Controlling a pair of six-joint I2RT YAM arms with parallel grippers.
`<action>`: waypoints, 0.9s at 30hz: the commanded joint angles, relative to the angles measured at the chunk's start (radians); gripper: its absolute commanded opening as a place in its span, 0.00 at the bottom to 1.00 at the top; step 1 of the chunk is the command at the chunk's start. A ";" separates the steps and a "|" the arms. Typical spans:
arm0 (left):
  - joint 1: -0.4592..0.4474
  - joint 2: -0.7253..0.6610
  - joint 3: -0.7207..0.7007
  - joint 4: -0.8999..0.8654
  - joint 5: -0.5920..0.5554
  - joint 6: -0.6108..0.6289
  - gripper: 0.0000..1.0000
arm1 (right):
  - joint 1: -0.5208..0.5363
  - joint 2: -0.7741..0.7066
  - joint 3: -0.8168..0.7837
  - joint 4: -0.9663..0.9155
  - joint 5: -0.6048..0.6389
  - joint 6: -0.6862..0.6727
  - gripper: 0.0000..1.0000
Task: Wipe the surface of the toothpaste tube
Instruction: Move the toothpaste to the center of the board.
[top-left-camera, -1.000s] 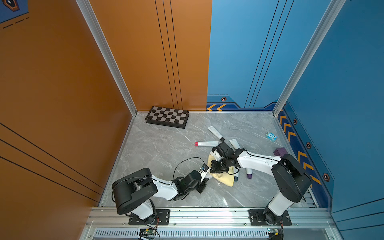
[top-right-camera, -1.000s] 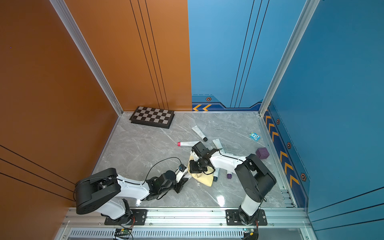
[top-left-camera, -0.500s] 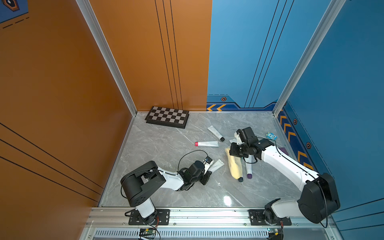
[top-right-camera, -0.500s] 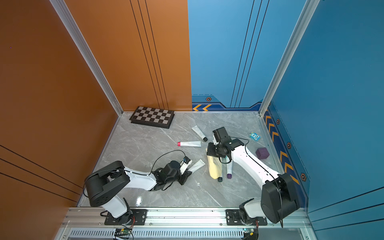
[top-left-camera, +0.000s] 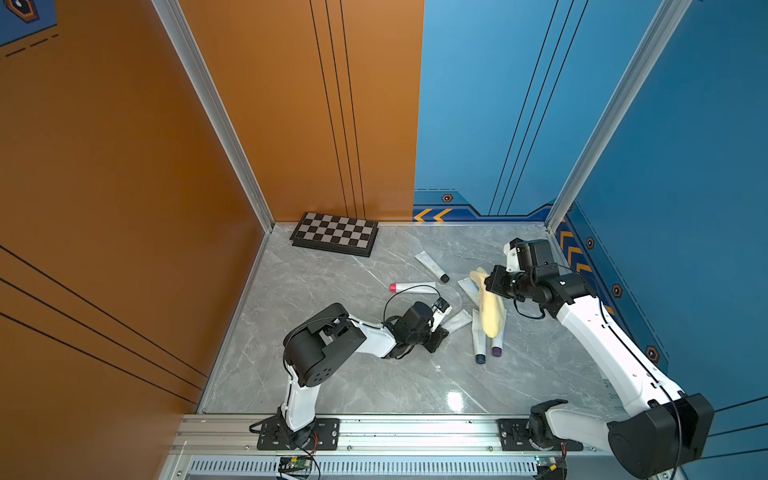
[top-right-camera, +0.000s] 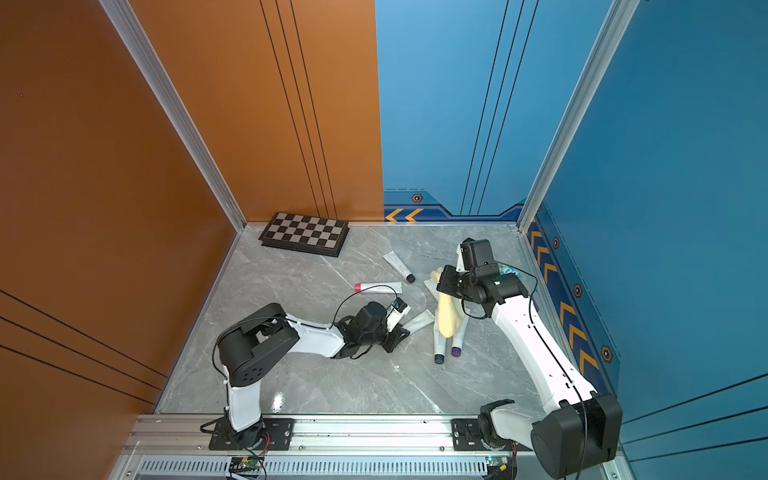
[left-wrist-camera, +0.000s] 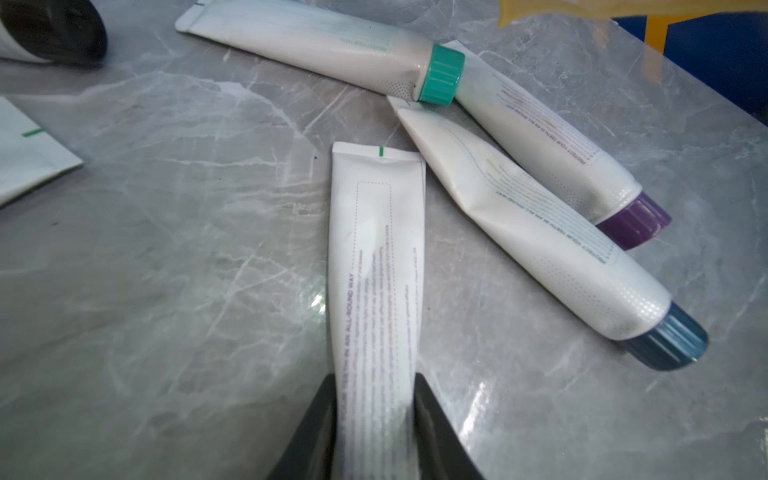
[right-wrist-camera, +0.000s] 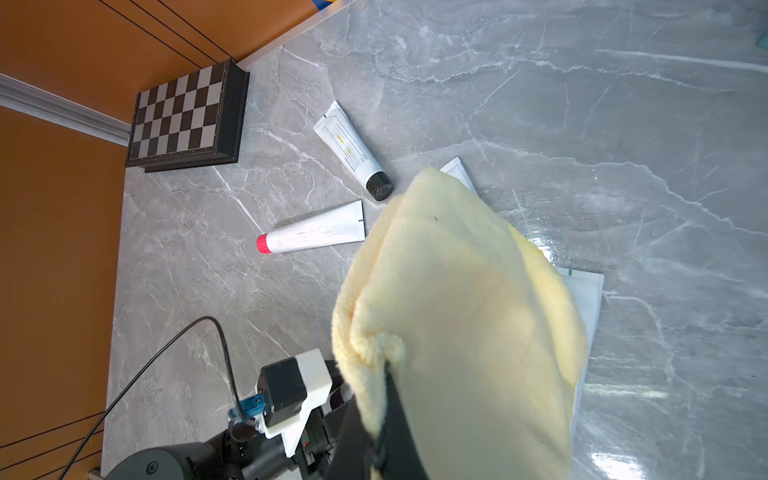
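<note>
A white toothpaste tube (left-wrist-camera: 376, 266) lies flat on the grey marble table (top-left-camera: 332, 374), also seen in both top views (top-left-camera: 457, 321) (top-right-camera: 419, 321). My left gripper (left-wrist-camera: 374, 386) (top-left-camera: 439, 332) is low over the table with a finger close along each side of the tube's cap end. I cannot tell whether they press on it. My right gripper (right-wrist-camera: 384, 370) (top-left-camera: 486, 286) (top-right-camera: 446, 289) is raised at the back right, shut on a yellow cloth (right-wrist-camera: 457, 311) (top-left-camera: 490, 311). The cloth hangs down apart from that tube.
Other white tubes lie around: red cap (top-left-camera: 413, 286), black cap (top-left-camera: 430, 266), dark blue cap (left-wrist-camera: 552, 253), purple cap (left-wrist-camera: 540, 137) and teal cap (left-wrist-camera: 332, 54). The cloth hangs over the blue and purple ones. A chessboard (top-left-camera: 334, 234) sits at the back left corner.
The right gripper has carried the cloth up and away from the left gripper, towards the back right. The left arm has swung its gripper to the right with the tube.
</note>
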 joint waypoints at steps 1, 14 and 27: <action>0.017 -0.004 0.022 -0.090 0.048 -0.018 0.50 | -0.021 -0.030 -0.013 -0.043 -0.030 -0.027 0.00; 0.256 -0.218 0.198 -0.461 -0.024 0.007 0.85 | -0.035 -0.046 -0.021 -0.038 -0.066 -0.026 0.00; 0.473 0.047 0.446 -0.607 0.168 0.052 0.92 | -0.013 -0.085 -0.088 -0.022 -0.070 -0.023 0.00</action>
